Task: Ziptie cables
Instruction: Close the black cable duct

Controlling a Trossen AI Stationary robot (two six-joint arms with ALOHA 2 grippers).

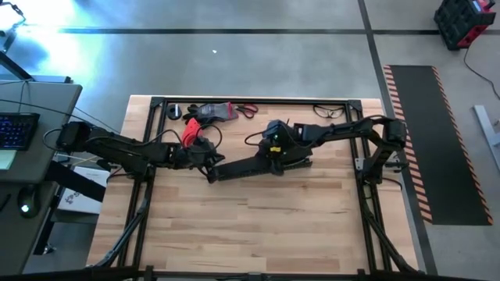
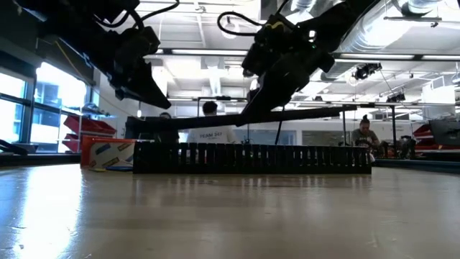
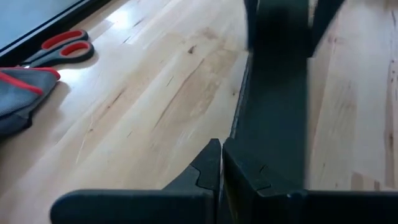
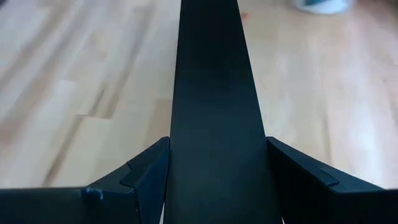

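Note:
A long flat black bar (image 1: pixel 242 168) runs between my two grippers and hangs tilted above the black comb-toothed channel (image 2: pixel 251 158), which stands on the table. My right gripper (image 1: pixel 273 158) is shut on the bar near its right part. My left gripper (image 1: pixel 209 168) is shut at the bar's left end. In the left wrist view the bar (image 3: pixel 277 93) runs right beside that gripper's fingers (image 3: pixel 205 171). Thin wires show in the high view. My right gripper (image 4: pixel 217 146) pinches the flat bar (image 4: pixel 211 68) across its width, one finger on each long edge, with the bar running on ahead between them. In the low view it comes slanting down from above, and the bar (image 2: pixel 309 113) is lifted clear, tilted above the channel. My left gripper is shut beside the bar's left end (image 3: pixel 267 168); I cannot tell whether it touches the bar.
Along the table's far edge lie a grey and red glove (image 1: pixel 216 111), red-handled scissors (image 1: pixel 247 111) and glasses (image 1: pixel 328 111). Bare wood (image 1: pixel 258 226) stretches toward the near edge. A desk with a keyboard stands off the table's left side. People show in the room behind (image 2: pixel 363 133).

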